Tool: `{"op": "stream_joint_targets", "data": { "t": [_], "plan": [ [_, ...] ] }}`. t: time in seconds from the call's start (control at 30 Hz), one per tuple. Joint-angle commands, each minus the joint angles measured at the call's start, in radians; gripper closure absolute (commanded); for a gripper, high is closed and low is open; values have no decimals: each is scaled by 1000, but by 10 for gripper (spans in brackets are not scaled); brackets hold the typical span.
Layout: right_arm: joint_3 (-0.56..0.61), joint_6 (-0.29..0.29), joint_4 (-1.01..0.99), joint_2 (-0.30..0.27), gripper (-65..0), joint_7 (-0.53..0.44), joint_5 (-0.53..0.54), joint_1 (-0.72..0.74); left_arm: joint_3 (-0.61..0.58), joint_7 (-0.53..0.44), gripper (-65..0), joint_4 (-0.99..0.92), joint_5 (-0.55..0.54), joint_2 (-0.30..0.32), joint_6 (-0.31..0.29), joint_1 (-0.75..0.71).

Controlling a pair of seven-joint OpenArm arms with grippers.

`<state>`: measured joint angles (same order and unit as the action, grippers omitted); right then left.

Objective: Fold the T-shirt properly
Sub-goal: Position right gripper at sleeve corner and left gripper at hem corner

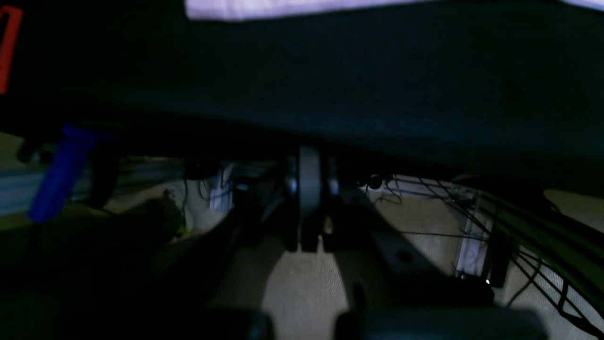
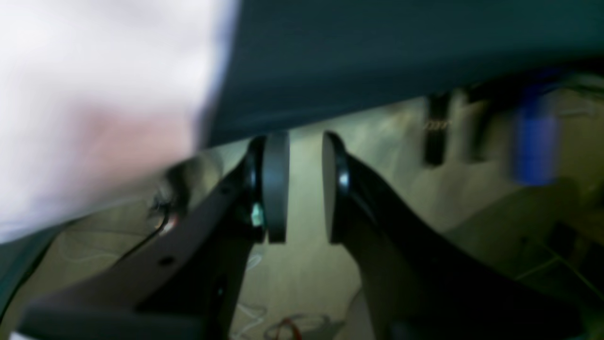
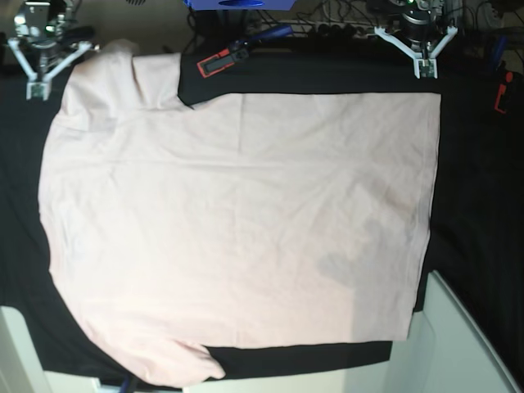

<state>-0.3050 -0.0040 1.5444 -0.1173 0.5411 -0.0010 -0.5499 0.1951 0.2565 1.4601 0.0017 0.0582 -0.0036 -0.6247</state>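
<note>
You have the T-shirt (image 3: 237,237) lying flat and plain side up on the black cloth (image 3: 471,196), taking most of the middle of the base view. Its straight hem runs down the right side of that view, with a wide band of cloth beyond it; the long top edge is straight from the hem to a notch where the upper sleeve (image 3: 123,74) juts toward the far edge. The lower sleeve (image 3: 176,364) reaches almost to the near edge of the cloth, so you have little margin there. On the left of the view the cloth runs on past the shirt's edge and out of sight. Your right gripper (image 2: 304,186) has its pads (image 2: 276,186) parted with nothing between them, and sits beside the upper sleeve, whose pale fabric fills the left of its wrist view (blurred, so contact is hard to judge). Your left gripper (image 1: 309,203) has its fingers pressed together on nothing, at the far edge near the hem corner, with dark cloth between it and the shirt. A red-and-black tool (image 3: 223,59) lies on the cloth just past the top edge.
</note>
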Motion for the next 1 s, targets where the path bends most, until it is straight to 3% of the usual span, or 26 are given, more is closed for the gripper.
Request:
{"op": "stream_joint_targets", "data": {
  "t": [0.0,0.1,0.23,0.3,0.37,0.5,0.57,0.67,0.77,0.97],
  "plan": [
    [-7,2,78,-17,-110,-39,-1,26,-4,-127,0,60,-1,13,7,24],
    [-9,2,161,-17,-110,32,-1,27,-6,-125,0,100,-1,12,7,7],
    [-9,3,179,-17,-110,49,-1,54,-1,-125,0,124,-1,15,7,7],
    [-15,43,170,-17,-115,52,-1,87,4,-122,0,118,-1,16,7,30],
    [-53,143,156,-15,-118,52,-1,109,4,-73,0,121,-1,18,7,42],
    [-222,396,163,90,-119,64,-1,169,5,-15,0,118,-2,25,6,58],
    [-322,525,149,104,-125,132,-1,230,14,-15,0,129,-2,30,-16,56],
    [-445,702,120,104,-229,230,-1,297,20,-7,0,133,-2,25,-77,61],
    [-550,702,103,104,-326,317,-1,345,33,-12,0,133,-4,30,-92,59],
    [-598,702,-18,58,-332,445,12,408,62,-10,0,139,-4,27,-92,62]
  ]
}}
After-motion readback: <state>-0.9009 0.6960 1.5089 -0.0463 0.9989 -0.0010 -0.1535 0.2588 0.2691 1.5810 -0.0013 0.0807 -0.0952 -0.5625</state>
